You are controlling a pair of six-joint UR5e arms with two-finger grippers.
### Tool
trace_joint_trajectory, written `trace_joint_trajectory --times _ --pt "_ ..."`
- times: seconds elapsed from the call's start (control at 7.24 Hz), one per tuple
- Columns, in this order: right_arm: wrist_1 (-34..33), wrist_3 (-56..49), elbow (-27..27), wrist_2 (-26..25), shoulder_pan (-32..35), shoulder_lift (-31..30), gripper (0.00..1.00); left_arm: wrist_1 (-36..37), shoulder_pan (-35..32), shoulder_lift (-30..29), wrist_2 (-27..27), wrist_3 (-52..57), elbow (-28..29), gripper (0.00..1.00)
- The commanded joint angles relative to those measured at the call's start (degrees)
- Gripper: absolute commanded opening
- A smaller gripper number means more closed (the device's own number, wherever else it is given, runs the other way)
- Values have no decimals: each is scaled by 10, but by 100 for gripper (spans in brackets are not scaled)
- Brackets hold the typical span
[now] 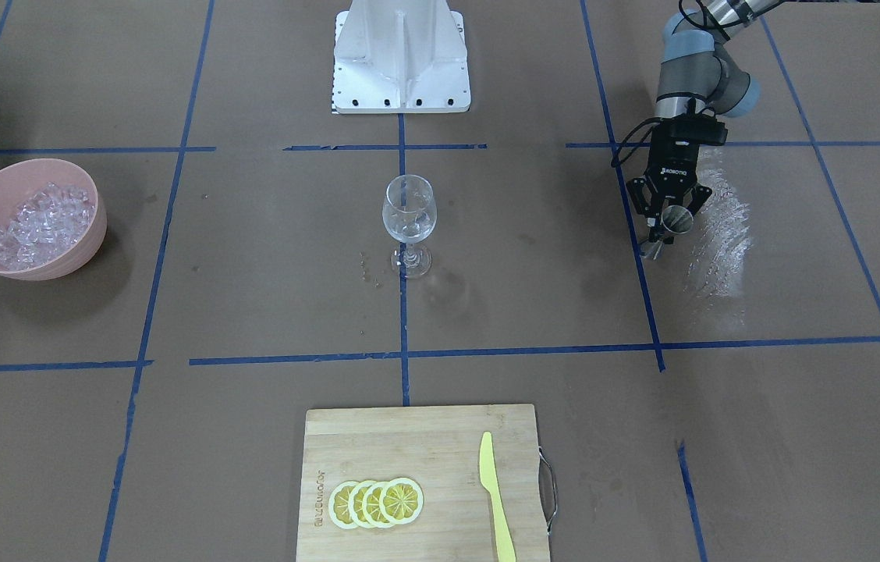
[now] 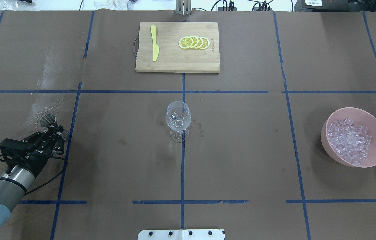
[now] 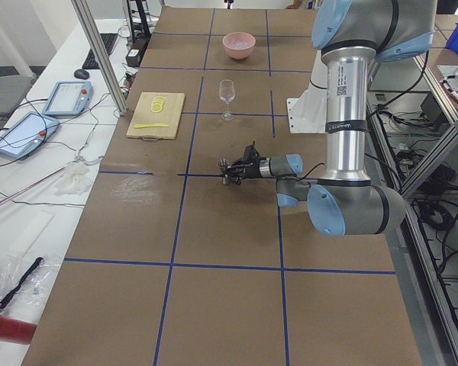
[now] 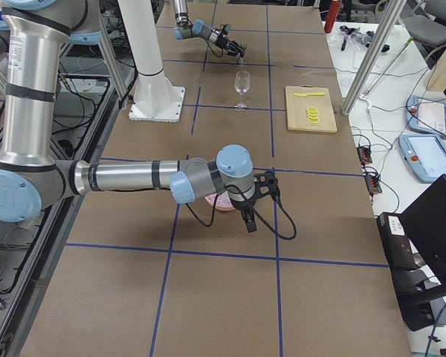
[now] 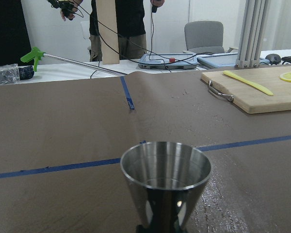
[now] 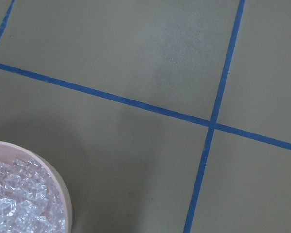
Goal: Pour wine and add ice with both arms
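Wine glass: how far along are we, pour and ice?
Done: cannot tell whether the wine glass holds liquid; drops lie beside it. In hand: left end effector grips a steel jigger, upright, away from the glass. Left: ice sits in the pink bowl; the right end effector hangs beside it.

Right gripper [image 4: 250, 223] shows in the right side view only, too small to judge open or closed. Bowl [image 4: 224, 202] mostly hidden behind the right arm [image 4: 134, 177] there. Cup [image 5: 166, 179] base cut off at the left wrist view's lower edge.
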Motion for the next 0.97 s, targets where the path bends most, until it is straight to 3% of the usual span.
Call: trace_joint_trajectory --times 0.0,0.14,0.69,0.83 --pt "-1 0 0 0 0 0 100 -2 1 0 18 0 0 99" --pt "0 0 0 0 0 0 100 -4 0 0 22 0 -2 99" --pt "0 0 2 0 0 1 100 -65 0 0 181 8 -14 100" --pt "-1 0 2 0 0 1 100 -70 0 0 191 9 -17 100"
